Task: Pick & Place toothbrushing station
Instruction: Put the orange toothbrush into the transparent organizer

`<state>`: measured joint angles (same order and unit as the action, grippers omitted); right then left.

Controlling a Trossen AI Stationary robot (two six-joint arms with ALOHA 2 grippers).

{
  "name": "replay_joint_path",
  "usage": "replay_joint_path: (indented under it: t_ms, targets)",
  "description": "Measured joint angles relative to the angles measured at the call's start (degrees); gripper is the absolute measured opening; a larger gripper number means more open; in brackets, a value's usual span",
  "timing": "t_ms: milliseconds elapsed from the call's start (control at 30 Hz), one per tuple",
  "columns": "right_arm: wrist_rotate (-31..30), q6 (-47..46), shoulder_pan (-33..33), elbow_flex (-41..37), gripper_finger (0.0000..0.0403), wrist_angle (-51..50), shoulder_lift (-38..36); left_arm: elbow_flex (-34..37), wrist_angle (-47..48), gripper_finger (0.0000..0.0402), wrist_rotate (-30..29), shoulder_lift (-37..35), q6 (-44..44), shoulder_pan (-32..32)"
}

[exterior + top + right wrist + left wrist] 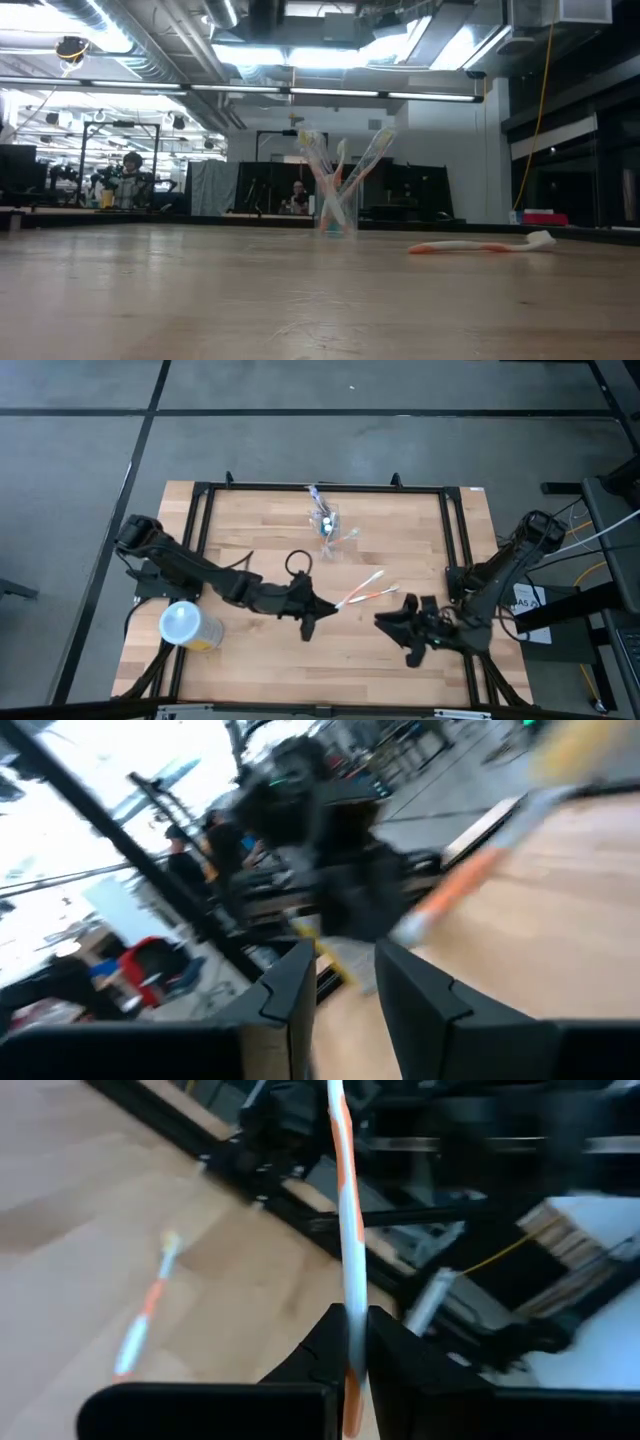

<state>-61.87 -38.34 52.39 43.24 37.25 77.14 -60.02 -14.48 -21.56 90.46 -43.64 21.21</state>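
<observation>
Holder: the clear toothbrushing station (326,521) stands upright on the worktop (250,530), well beyond both pincers toward the far edge, long axis vertical, mouth up.
Holder contents: several toothbrushes (322,160) lean outward from it, heads upward; the exact count cannot be told.
Yellow tub (190,628): stands beside the left arm, behind its pincer; pale round lid on, contents hidden.
Left pincer (318,610): pressed together, pinching 1 white-and-orange toothbrush (347,1230) that runs straight out ahead of the fingers.
Loose toothbrush (378,594): lies flat between the 2 pincers.
Right pincer (397,622): fingers spread, holding nothing, high over the worktop.
</observation>
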Motion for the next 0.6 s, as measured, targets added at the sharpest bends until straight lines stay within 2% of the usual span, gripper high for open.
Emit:
replay_joint_path:
  t_ms: [167,467,600]
  targets:
    - [0.25,1.34,-4.50,0.00,0.0125,-0.87,0.02,-0.04,0.04,0.0016,-2.37,-1.59,-2.11,3.23]
    - [3.24,0.20,-9.13,0.00,0.0196,-1.52,0.04,-0.05,-1.80,0.0016,-2.32,-1.37,-4.73,5.43]
    - [5.83,-0.01,-11.02,0.00,0.0205,-1.51,0.04,-0.05,-1.58,0.0016,-2.37,-1.38,-5.18,5.47]
